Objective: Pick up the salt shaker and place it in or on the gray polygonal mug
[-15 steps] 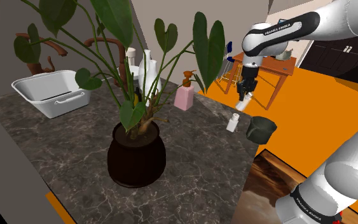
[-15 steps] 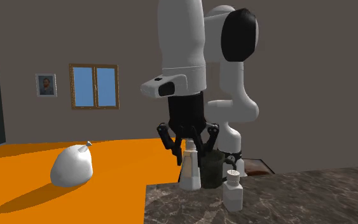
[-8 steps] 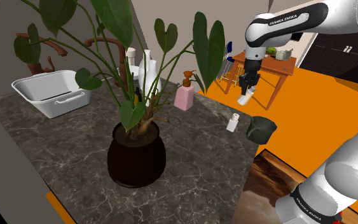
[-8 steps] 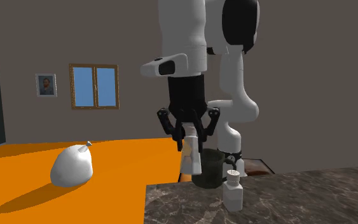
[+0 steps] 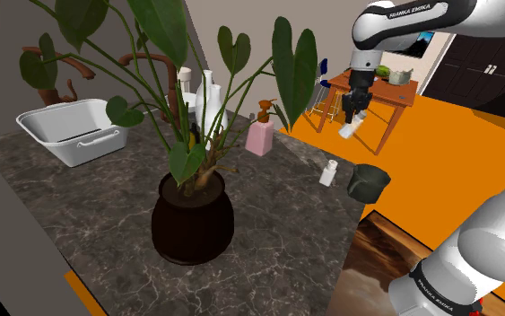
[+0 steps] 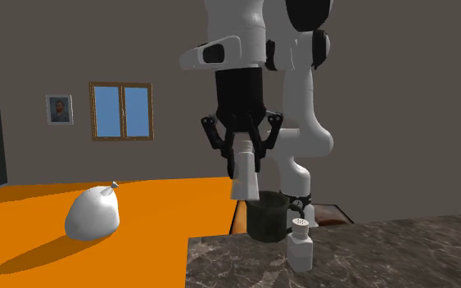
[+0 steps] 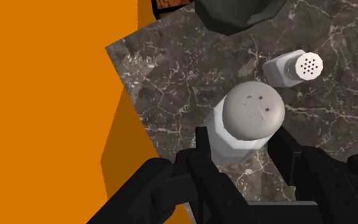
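Pinched between the black fingers of the gripper (image 6: pixel 243 162): salt shaker (image 6: pixel 243 178), white faceted body, pale grey domed cap with a few small holes. Hanging in open air, off to the side of the dark grey-green mug (image 6: pixel 268 218) at the marble counter (image 7: pixel 171 83) corner. Just beside the mug, a second shaker (image 6: pixel 301 244). Beyond the counter edge, open orange floor (image 6: pixel 138 204) to the second exterior view's left

The gripper (image 5: pixel 352 117) clasps a white salt shaker (image 5: pixel 348 131) in the air, off to the side of the dark mug (image 5: pixel 368 182) (it sits at the marble counter's (image 5: pixel 107 224) edge). A second shaker (image 5: pixel 329 172) stands just beside the mug, towards the shoulder view's left.
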